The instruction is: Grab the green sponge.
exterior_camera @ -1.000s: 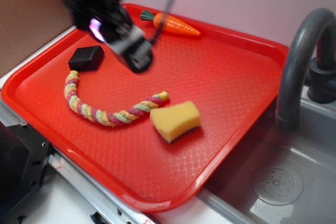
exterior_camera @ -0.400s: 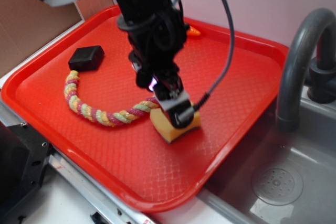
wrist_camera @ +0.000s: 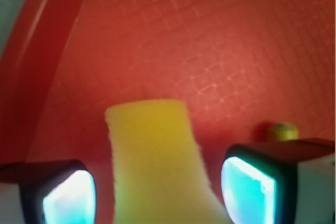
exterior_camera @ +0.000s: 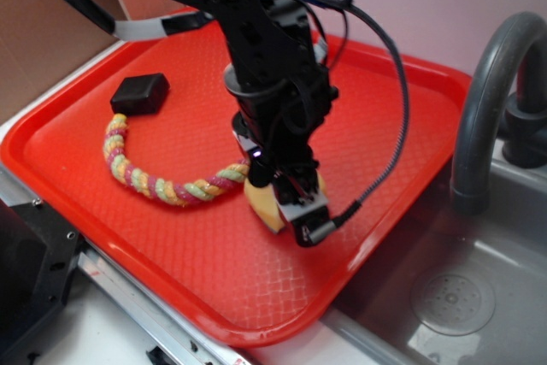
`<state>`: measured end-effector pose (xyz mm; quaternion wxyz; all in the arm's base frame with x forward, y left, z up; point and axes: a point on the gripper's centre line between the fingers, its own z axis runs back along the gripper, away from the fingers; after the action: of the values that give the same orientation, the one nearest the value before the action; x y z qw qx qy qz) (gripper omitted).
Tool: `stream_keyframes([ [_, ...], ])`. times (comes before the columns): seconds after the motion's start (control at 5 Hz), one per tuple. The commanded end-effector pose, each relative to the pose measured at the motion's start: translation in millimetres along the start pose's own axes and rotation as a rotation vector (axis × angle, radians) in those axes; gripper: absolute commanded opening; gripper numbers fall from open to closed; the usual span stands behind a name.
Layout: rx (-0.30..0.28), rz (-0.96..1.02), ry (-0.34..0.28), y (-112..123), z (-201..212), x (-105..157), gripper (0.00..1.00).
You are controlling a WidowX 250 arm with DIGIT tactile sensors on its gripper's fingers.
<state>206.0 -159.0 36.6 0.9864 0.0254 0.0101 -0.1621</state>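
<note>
Yellow green sponge [wrist_camera: 157, 166] flat on tray

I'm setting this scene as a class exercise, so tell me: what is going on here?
A robot arm has its pincer lowered over the green sponge on a red tray. The wrist view shows the two fingers on either side of the sponge with gaps, so it is open and not yet gripping. A coloured rope lies beside the sponge.

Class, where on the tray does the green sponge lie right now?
In the exterior view the green sponge lies on the red tray under the hand, by the rope's end; the wrist view shows it between the fingers.
</note>
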Motion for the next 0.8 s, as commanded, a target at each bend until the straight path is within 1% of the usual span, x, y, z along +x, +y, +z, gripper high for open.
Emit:
stream_keyframes([
  [0.0, 0.055, 0.047, 0.030, -1.1, -6.8, 6.6, 1.00],
  [0.2, 0.050, 0.068, 0.032, 0.5, -8.6, 4.9, 0.00],
  [0.4, 0.022, 0.071, 0.021, 8.4, 4.1, 4.3, 0.00],
  [0.6, -0.038, 0.073, -0.016, 25.1, 31.6, 7.0, 0.00],
])
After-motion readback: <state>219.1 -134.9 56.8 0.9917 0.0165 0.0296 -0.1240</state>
